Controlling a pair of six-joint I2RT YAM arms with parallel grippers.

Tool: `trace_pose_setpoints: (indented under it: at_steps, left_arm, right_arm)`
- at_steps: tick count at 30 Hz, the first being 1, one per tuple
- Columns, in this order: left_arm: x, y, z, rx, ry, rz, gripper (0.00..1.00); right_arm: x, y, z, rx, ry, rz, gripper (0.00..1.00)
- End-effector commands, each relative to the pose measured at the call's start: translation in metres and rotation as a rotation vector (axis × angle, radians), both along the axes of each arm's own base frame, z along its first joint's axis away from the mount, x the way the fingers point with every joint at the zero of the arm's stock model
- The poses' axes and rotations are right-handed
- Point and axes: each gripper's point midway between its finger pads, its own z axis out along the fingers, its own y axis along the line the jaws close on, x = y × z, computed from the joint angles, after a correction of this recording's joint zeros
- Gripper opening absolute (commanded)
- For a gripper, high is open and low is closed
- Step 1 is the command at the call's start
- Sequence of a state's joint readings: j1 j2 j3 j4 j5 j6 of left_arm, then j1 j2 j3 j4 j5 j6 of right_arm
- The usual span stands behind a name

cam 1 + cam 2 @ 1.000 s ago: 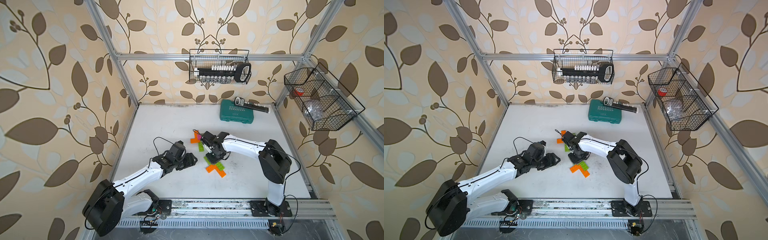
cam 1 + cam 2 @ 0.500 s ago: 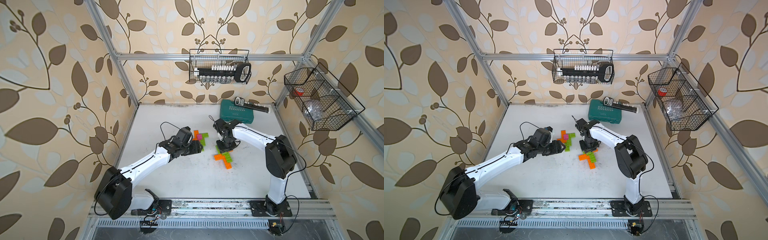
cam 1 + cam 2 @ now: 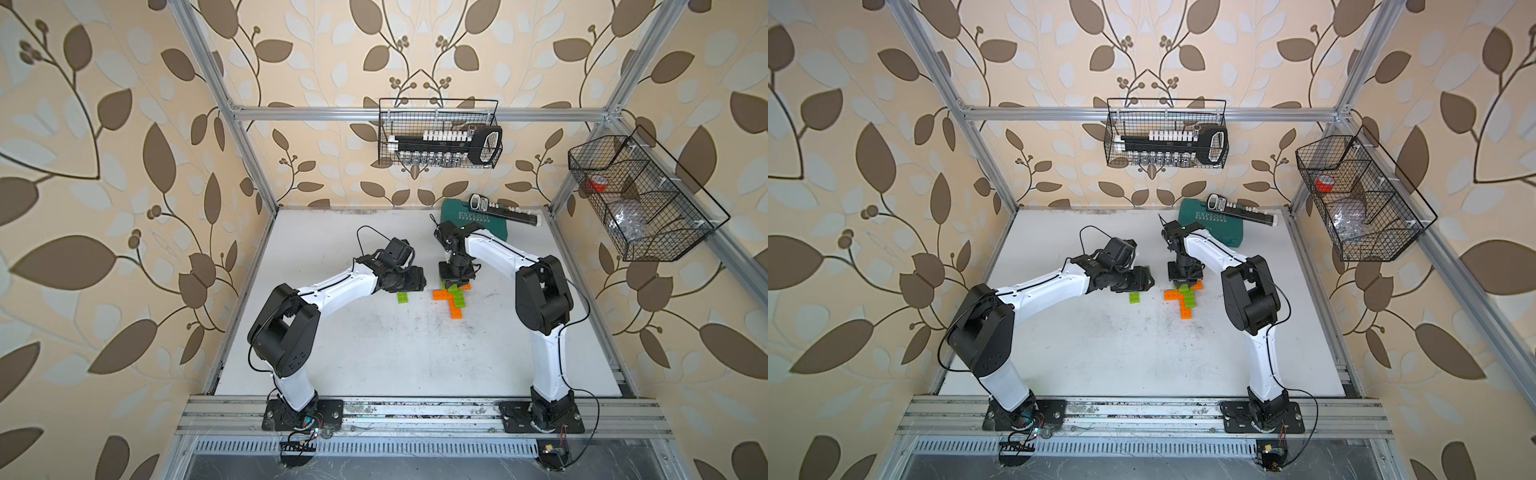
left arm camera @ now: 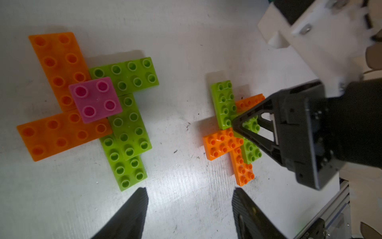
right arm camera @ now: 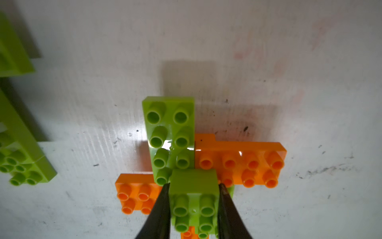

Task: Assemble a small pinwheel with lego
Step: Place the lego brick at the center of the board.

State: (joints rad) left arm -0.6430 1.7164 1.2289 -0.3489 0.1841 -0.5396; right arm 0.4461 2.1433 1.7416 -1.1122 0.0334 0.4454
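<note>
In both top views the left pincer (image 3: 411, 281) hangs low over the middle of the white table (image 3: 374, 353). It hides all but one lime-green end of the pink-topped lego cluster (image 3: 402, 297) beneath it. Just to its right, the right pincer (image 3: 456, 275) points straight down over the far part of the lego cross (image 3: 454, 301), a separate group of orange and green bricks. A teal case (image 3: 478, 220) lies at the table's far edge, well apart from both. In the left wrist view the left pincer (image 4: 190, 198) is released: its two dark fingertips stand wide apart over bare table with nothing between them. Beyond them, the pink-topped lego cluster shows whole, with orange and green 2x4 bricks fanned out flat and a pink square brick (image 4: 95, 99) sitting on top where they meet. The lego cross (image 4: 223, 142) lies beside it, not touching, with a black finger of the right pincer over its middle. In the right wrist view the right pincer (image 5: 194, 207) is clenched on a small green square brick (image 5: 194, 184), studs up, with one finger on each side. The brick sits over the centre of the cross, where a green 2x4 (image 5: 169, 128) and an orange 2x4 (image 5: 241, 163) meet and another orange brick (image 5: 134, 194) juts out. I cannot tell whether the square is seated on the studs below.
</note>
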Motion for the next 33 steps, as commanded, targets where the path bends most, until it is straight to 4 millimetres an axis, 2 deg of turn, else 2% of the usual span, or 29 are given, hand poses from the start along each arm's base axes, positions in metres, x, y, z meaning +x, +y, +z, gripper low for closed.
trace_pose_setpoints:
  at_steps: [1, 4, 9, 13, 16, 19, 21, 24, 29, 33]
  left_arm:
    - [-0.004, -0.005, 0.006, -0.004, -0.007, -0.03, 0.68]
    - [-0.006, -0.003, 0.005, -0.01, -0.001, -0.027, 0.68]
    - [-0.009, 0.002, 0.012, -0.021, -0.023, -0.012, 0.73]
    - [-0.011, 0.005, 0.025, -0.033, -0.053, -0.003, 0.77]
    - [-0.014, 0.01, 0.032, -0.033, -0.069, 0.004, 0.8]
    - [-0.019, 0.022, 0.045, -0.023, -0.108, 0.021, 0.88]
    - [-0.025, 0.031, 0.058, -0.012, -0.146, 0.026, 0.98]
    - [-0.034, 0.046, 0.077, -0.005, -0.199, 0.033, 0.99]
    - [-0.053, 0.063, 0.089, 0.007, -0.234, 0.036, 0.99]
    - [-0.068, 0.07, 0.106, -0.038, -0.311, 0.018, 0.99]
  right_arm:
    - [-0.001, 0.002, 0.0, -0.008, 0.018, -0.013, 0.08]
    - [-0.001, 0.002, -0.002, -0.011, 0.023, -0.016, 0.17]
    - [0.001, 0.003, 0.005, -0.001, 0.001, -0.022, 0.4]
    - [0.001, 0.002, 0.011, 0.001, -0.01, -0.022, 0.52]
    - [0.0, 0.001, 0.019, 0.006, -0.023, -0.027, 0.56]
    - [-0.002, 0.001, 0.04, 0.04, -0.08, -0.028, 0.66]
    - [-0.006, 0.003, 0.059, 0.084, -0.122, -0.028, 0.79]
    - [-0.014, 0.008, 0.08, 0.16, -0.167, -0.021, 0.98]
    - [-0.031, 0.008, 0.113, 0.255, -0.296, -0.005, 0.98]
    - [-0.044, -0.001, 0.145, 0.32, -0.497, 0.003, 0.98]
